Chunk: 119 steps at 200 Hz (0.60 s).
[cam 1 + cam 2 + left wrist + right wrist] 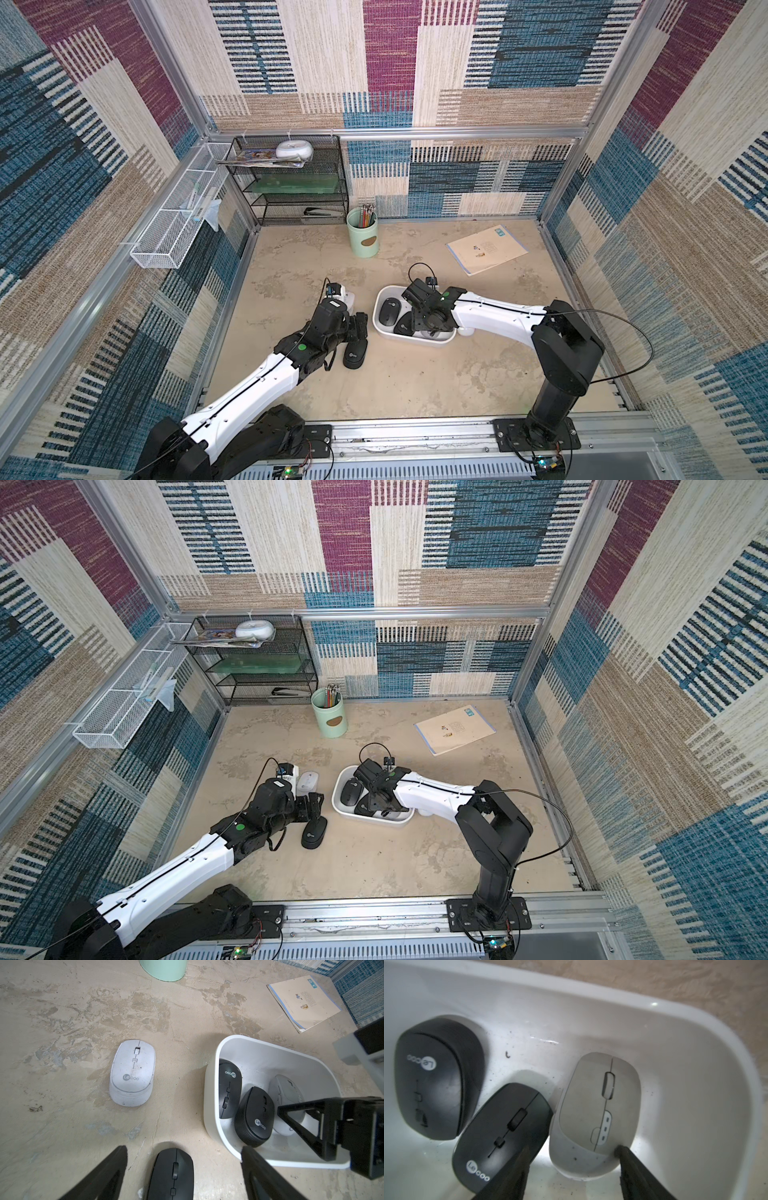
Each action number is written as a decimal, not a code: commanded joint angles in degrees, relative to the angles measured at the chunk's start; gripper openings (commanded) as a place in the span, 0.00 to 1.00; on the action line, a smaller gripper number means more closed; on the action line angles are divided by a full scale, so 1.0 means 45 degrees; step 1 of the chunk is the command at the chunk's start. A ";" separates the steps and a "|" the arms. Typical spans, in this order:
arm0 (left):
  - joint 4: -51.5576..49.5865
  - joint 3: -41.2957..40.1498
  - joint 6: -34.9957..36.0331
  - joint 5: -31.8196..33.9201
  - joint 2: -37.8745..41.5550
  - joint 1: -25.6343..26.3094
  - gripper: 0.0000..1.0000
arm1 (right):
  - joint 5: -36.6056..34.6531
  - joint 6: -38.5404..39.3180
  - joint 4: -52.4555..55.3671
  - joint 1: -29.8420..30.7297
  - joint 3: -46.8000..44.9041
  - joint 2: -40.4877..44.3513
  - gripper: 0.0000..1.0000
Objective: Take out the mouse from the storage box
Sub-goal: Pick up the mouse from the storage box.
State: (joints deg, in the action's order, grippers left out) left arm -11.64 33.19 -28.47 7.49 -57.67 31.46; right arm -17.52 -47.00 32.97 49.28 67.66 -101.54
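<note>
The white storage box (419,338) sits mid-table and holds two black mice (438,1076) (504,1132) and a grey mouse (598,1109). My right gripper (573,1148) is down inside the box, open, with its jaws straddling the grey mouse's rear end. One fingertip (619,1149) touches that mouse; the other shows a gap. Left of the box, my left gripper (184,1149) stands open over a black mouse (172,1174) lying on the table, clear of both fingers. A white mouse (133,1072) lies on the table beyond it.
A mint-green pen cup (362,232) stands at the back, with a black mesh shelf (291,183) behind it. A white wire basket (178,220) hangs on the left wall. A booklet (486,249) lies back right.
</note>
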 commanded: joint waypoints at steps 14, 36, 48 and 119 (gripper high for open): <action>-0.0031 -0.0011 0.0061 -0.0023 0.0069 -0.0040 0.89 | -0.0666 -0.0109 0.0645 0.0032 0.0481 0.0040 0.74; -0.0002 -0.0032 0.0057 -0.0061 0.0130 -0.0039 0.90 | -0.1585 -0.0788 0.1271 0.0026 0.0444 0.0319 0.79; 0.0017 -0.0015 0.0051 -0.0118 0.0143 -0.0039 0.90 | -0.1617 -0.1003 0.1356 0.0037 0.0481 0.0255 0.82; -0.0065 -0.0137 -0.0019 -0.0267 0.0500 -0.0059 0.90 | -0.1199 -0.2124 0.1520 -0.0109 0.1685 -0.1459 0.89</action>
State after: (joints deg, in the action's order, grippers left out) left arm -11.60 32.77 -28.49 7.05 -56.05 31.27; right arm -22.46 -54.04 37.36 49.12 72.97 -105.43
